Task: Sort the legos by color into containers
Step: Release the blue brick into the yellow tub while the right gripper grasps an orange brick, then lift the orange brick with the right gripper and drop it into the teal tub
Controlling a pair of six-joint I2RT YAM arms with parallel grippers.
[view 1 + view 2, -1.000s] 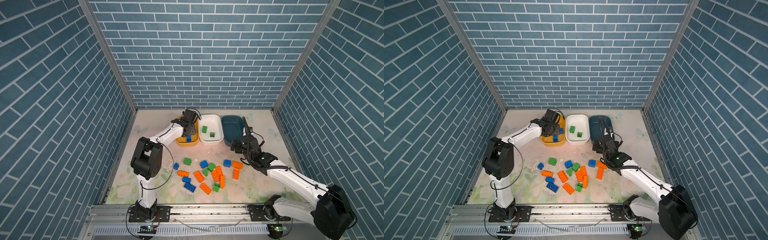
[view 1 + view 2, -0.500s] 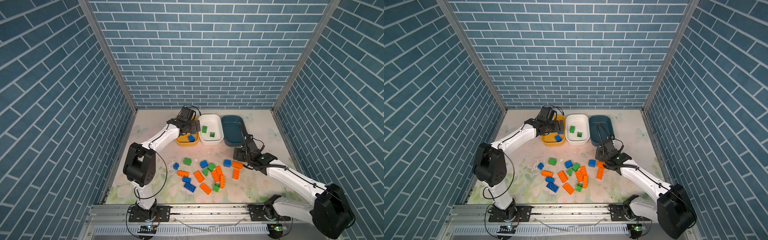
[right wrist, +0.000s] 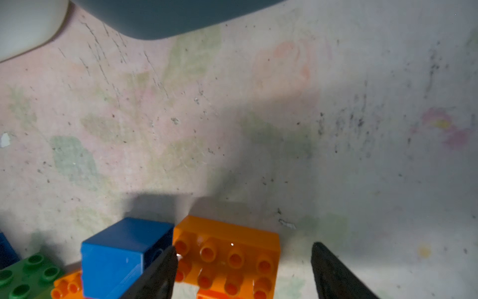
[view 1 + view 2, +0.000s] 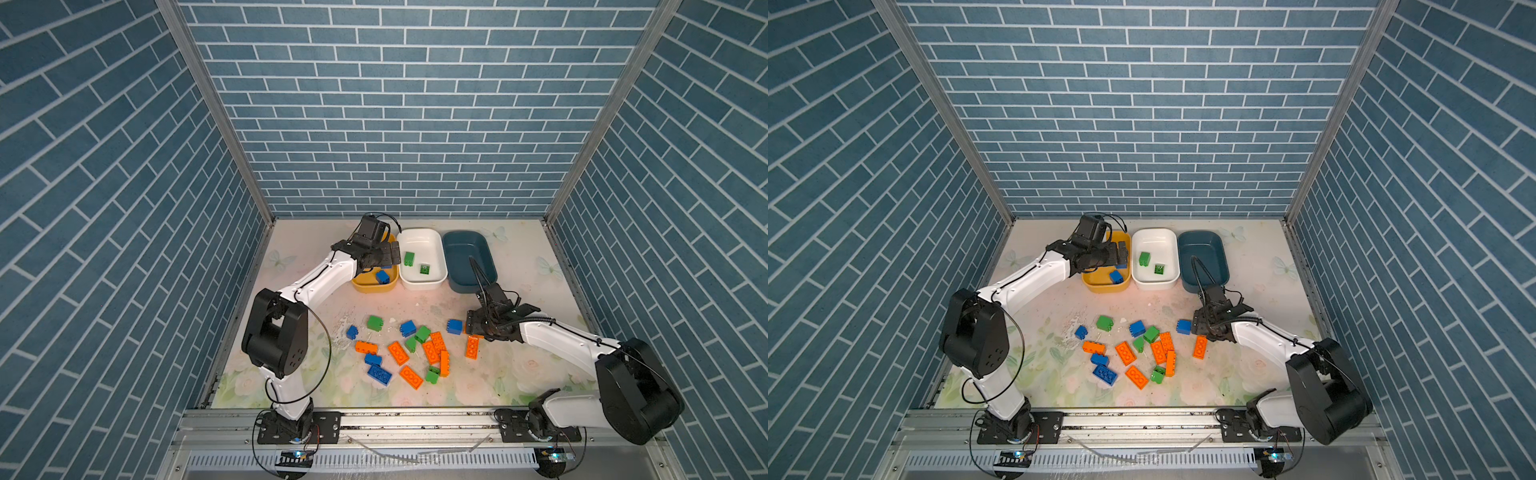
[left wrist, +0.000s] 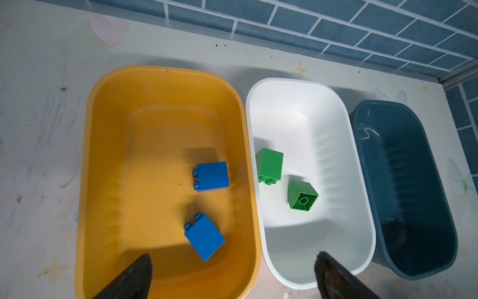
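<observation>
My left gripper (image 5: 232, 256) hangs open and empty over the yellow container (image 5: 165, 75), near its edge toward the white one. Two blue legos (image 5: 212, 176) (image 5: 204, 236) lie in the yellow container. The white container (image 5: 297, 82) holds two green legos (image 5: 269, 164) (image 5: 302, 198). No lego shows in the teal container (image 5: 403, 108). My right gripper (image 3: 243, 247) is low over the table, open, its fingers astride an orange lego (image 3: 227, 256). One finger sits between that lego and a blue lego (image 3: 121, 253); a gap remains at the other finger.
Several loose blue, green and orange legos (image 4: 415, 349) lie scattered mid-table in both top views. The three containers stand in a row at the back, teal (image 4: 469, 257) closest to my right arm. Brick-patterned walls enclose the table on three sides.
My left gripper opened and its blue lego dropped into the yellow container. My right gripper came down from beside the teal container onto the orange lego, its jaws narrowing.
</observation>
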